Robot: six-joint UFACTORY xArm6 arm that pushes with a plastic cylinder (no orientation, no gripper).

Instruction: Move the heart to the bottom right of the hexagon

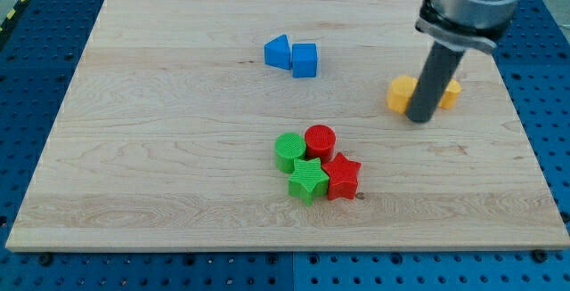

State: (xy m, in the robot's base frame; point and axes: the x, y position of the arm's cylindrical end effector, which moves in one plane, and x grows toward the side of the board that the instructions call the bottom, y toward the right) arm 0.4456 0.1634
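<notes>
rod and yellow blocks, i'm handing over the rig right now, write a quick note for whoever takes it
My tip is down on the board at the view's right, between two yellow blocks: one to its left, one to its right, mostly hidden behind the rod. I cannot tell from here which is the heart and which the hexagon, nor whether the tip touches either.
Done: nothing confirmed; both yellow blocks sit side by side, level.
Left: push the heart down and to the right of the hexagon.
Elsewhere: two blue blocks near the top, a red and green cluster in the middle.
</notes>
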